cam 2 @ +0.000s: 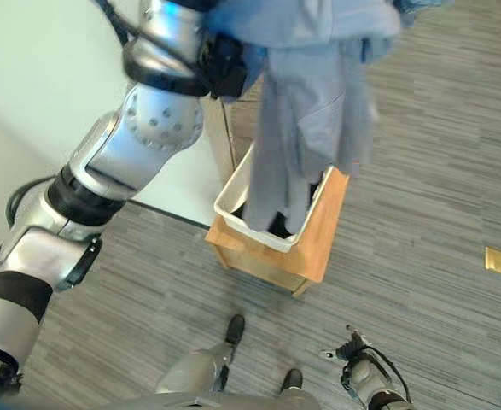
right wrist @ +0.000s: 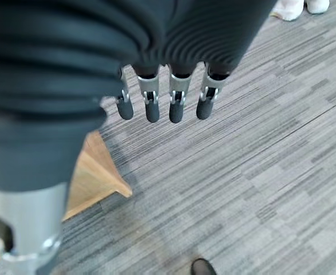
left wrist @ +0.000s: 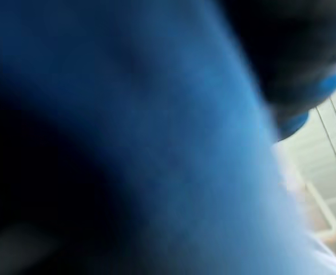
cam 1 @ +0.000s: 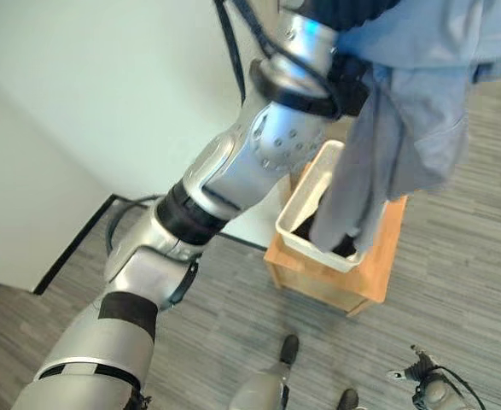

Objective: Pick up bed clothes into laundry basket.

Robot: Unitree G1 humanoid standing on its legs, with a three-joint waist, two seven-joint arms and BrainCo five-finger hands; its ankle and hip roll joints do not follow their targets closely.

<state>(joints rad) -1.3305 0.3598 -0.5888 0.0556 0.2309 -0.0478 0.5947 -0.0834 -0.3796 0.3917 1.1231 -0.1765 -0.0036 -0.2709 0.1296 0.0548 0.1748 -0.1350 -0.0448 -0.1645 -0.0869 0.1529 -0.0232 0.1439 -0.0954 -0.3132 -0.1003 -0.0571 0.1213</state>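
A blue-grey garment (cam 1: 412, 128) hangs from my raised left hand (cam 1: 355, 81), whose dark cover shows against the cloth. The garment's lower end dangles into a white laundry basket (cam 1: 305, 201), which holds something dark (cam 1: 344, 248). The basket stands on a low wooden stand (cam 1: 378, 256). Blue cloth (left wrist: 127, 143) covers the left wrist view from very close. My right hand (right wrist: 176, 103) hangs low over the carpet with its fingers straight and nothing in it; it also shows at the lower right (cam 2: 359, 359).
A white wall with a black floor strip (cam 1: 71, 248) runs behind the stand. Grey striped carpet (cam 2: 438, 171) spreads to the right, with a small yellow square (cam 2: 498, 260) on it. A person's white shoes (right wrist: 296, 7) stand further off.
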